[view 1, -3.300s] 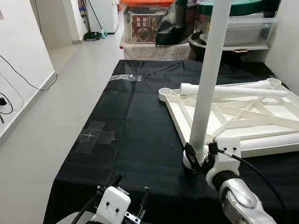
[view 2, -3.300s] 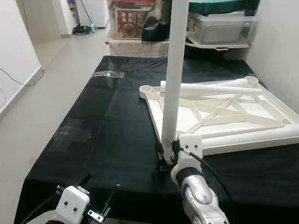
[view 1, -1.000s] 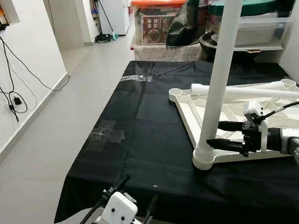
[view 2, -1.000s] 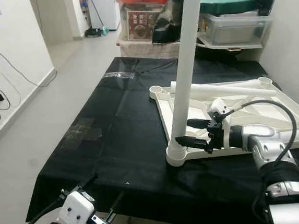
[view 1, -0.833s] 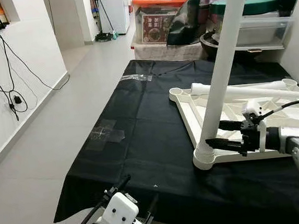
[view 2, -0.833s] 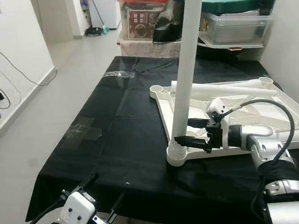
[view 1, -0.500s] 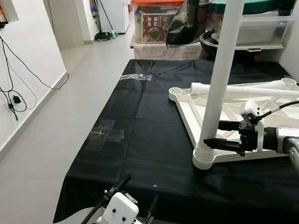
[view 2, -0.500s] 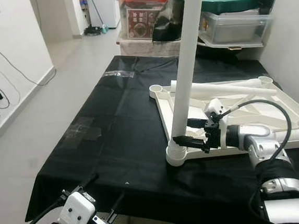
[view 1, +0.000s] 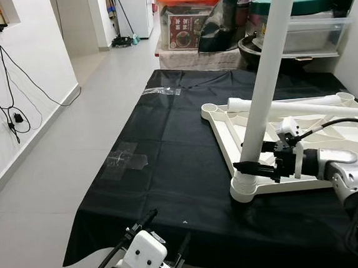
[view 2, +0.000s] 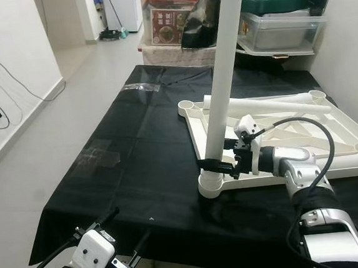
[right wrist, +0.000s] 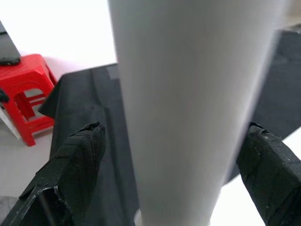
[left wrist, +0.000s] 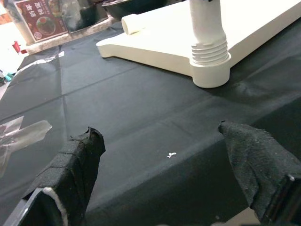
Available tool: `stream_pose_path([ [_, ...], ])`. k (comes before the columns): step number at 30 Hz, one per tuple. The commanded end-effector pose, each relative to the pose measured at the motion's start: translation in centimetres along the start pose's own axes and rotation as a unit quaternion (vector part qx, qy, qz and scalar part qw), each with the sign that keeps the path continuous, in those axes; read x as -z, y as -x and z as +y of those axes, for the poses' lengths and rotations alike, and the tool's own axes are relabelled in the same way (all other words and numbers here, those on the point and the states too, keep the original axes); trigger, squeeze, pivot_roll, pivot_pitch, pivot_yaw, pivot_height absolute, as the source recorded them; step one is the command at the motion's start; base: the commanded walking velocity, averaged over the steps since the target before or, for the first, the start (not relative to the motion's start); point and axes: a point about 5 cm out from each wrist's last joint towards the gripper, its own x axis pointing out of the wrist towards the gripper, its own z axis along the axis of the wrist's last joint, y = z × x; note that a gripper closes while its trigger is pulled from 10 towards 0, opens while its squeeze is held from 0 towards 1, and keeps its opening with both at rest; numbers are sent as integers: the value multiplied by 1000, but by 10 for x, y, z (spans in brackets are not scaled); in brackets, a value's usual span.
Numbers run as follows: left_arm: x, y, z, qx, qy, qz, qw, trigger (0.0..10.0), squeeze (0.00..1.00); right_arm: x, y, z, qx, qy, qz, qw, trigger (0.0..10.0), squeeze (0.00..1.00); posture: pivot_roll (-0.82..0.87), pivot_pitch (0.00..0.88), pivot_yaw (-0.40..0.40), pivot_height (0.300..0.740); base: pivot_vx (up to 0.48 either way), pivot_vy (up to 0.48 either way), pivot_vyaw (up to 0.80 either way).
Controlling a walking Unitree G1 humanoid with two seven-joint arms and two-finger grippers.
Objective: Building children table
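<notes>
A white table top [view 1: 355, 136] lies upside down on a black cloth [view 1: 167, 147]. One white leg [view 1: 268, 82] stands upright in its near corner socket [view 1: 245, 189]. A second leg [view 1: 289, 107] lies across the far side of the top. My right gripper [view 1: 249, 156] reaches in from the right, open, with one finger on each side of the upright leg [right wrist: 188, 94] just above the socket, not pressing on it. My left gripper [view 1: 170, 225] hangs open low at the cloth's near edge, facing the socket [left wrist: 209, 61] from a distance.
Storage boxes [view 1: 188, 20] and lidded bins [view 1: 301, 23] stand behind the cloth. A white wall with cables [view 1: 8, 117] runs along the left, with grey floor between. Clear tape [view 1: 128, 157] is stuck on the cloth. A red stool [right wrist: 23, 94] stands nearby.
My right gripper has slid left toward the upright leg, so its open fingers now straddle it. The left gripper and the leg have stayed put.
</notes>
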Motion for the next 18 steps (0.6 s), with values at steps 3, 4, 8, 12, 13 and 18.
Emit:
stream_pose_path([
  [3,2,1,-1,4,-8,9,1000,10000,0,-3,-7,1,-6,9,5,1000,10000,0,116,54,-59,740,0,0,0],
  [4,2,1,-1,4,-8,9,1000,10000,0,-3,-8,1,-6,9,5,1000,10000,0,116,54,-59,740,0,0,0],
  [8,2,1,-1,4,-8,10,1000,10000,0,-2,-11,1,-6,4,5,1000,10000,0,117,55,-60,740,0,0,0],
  [12,3,1,-1,5,-7,11,1000,10000,0,-3,-14,1,2,-2,0,1000,10000,0,121,56,-59,740,0,0,0],
  [13,3,1,-1,6,-7,11,1000,10000,0,-3,-15,0,6,-3,-2,1000,10000,0,121,58,-58,740,0,0,0],
  [18,3,1,-1,7,-7,11,1000,10000,0,-4,-16,0,10,-3,-3,1000,10000,0,119,57,-57,740,0,0,0],
])
